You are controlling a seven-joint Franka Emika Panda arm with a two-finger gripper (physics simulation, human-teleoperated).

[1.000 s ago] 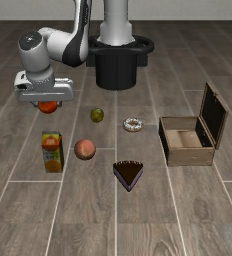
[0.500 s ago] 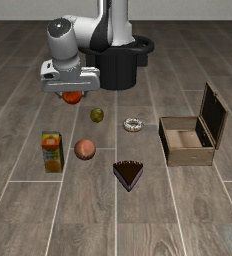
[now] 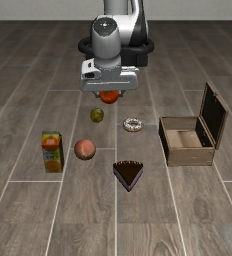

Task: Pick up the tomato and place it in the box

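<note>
Aloft, the claw [image 3: 109, 91] grips the round tomato [image 3: 109, 97].

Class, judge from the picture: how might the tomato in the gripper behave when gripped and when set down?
The tomato looks round and smooth, so it may slip in the gripper and probably rolls once released. The box walls should likely stop it.

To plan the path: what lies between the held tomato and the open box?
In the exterior view, a small pale ring lies between the tomato and the box, slightly below the straight line joining them.
</note>
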